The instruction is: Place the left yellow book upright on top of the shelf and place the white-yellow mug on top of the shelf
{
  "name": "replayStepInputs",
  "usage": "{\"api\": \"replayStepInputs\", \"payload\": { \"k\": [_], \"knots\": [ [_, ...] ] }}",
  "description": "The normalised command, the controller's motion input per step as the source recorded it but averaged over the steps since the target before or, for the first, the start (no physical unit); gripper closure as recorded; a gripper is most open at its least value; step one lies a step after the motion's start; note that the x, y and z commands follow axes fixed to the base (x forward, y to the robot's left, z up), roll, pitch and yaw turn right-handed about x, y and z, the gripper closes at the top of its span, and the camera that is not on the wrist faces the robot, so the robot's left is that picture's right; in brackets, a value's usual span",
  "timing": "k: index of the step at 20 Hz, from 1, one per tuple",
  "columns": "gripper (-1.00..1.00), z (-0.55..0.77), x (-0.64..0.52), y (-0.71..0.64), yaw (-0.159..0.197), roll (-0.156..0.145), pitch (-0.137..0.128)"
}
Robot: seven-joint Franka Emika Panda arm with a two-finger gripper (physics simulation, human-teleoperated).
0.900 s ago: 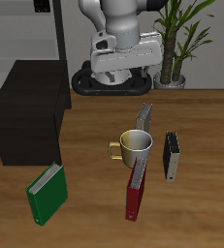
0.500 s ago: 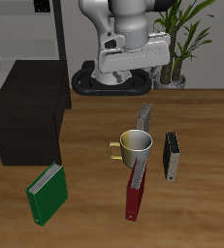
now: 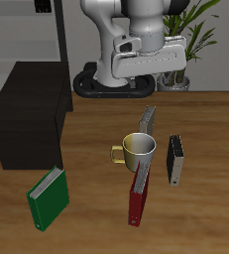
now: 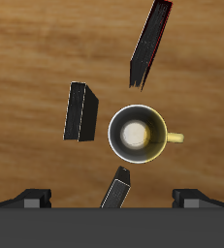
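The left yellow book (image 3: 174, 159) stands on the table beside the white-yellow mug (image 3: 138, 151), with its black spine and white page edges showing. Both also show in the wrist view, book (image 4: 80, 110) and mug (image 4: 137, 135), the mug upright with its yellow handle pointing away from the book. The black-brown shelf (image 3: 27, 124) stands at the far side of the table from the book, its flat top bare. My gripper (image 3: 138, 69) hangs high above the table behind the mug. It is open and empty, with its fingers (image 4: 31, 197) wide apart.
An all-grey book (image 3: 148, 121) leans just behind the mug. A larger red book (image 3: 139, 193) stands in front of the mug. A green book (image 3: 47, 196) stands near the front edge below the shelf. A grey rack (image 3: 27, 30) and a potted plant (image 3: 190, 40) stand at the back.
My gripper has shifted toward the potted plant's side. The books and the mug have not moved.
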Motion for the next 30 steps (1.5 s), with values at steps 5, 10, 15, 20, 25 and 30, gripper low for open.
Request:
{"api": "replayStepInputs", "payload": {
  "k": [5,10,15,20,25,30],
  "knots": [
    [-1.0,-0.01,0.25,0.25,-0.012,0.023,0.008],
    [-1.0,-0.12,0.34,0.22,-0.007,-0.003,0.019],
    [-1.0,-0.11,0.2,0.14,-0.01,-0.036,-0.003],
    [-1.0,-0.14,0.17,0.25,-0.025,-0.035,0.018],
    [-1.0,-0.31,0.23,0.22,-0.02,-0.078,0.058],
    [-1.0,-0.3,0.21,0.1,-0.014,-0.011,0.042]
  ]
}}
